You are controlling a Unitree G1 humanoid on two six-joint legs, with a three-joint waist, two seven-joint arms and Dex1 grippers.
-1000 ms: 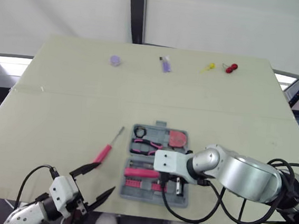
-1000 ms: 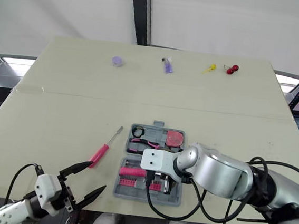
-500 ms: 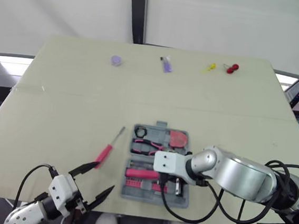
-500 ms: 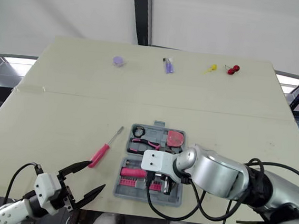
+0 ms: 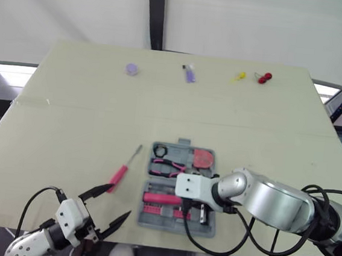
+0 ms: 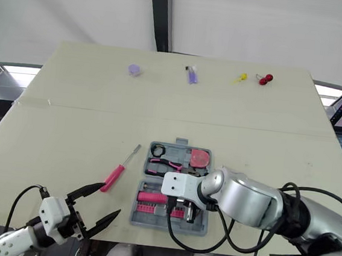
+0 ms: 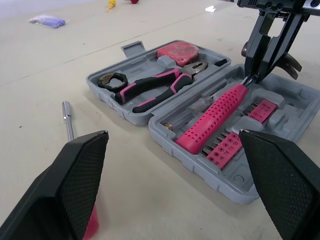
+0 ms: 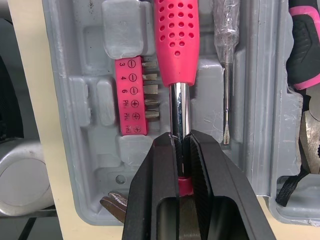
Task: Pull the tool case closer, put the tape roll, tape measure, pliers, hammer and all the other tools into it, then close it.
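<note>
Hammer (image 8: 176, 45) in our tool case (image 5: 206, 230)
Our right gripper (image 8: 181, 140) pinches its shaft; our left gripper (image 5: 120, 200) hangs spread.

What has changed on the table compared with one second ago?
Nothing visibly changed. The right pincer stays shut on the hammer by its shaft, in the open tool case. The left pincer stays open, and the screwdriver still lies beside the case.

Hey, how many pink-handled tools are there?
3: the screwdriver left of the tool case, the pliers in its far half, the hammer in its near half, held by the right hand.
</note>
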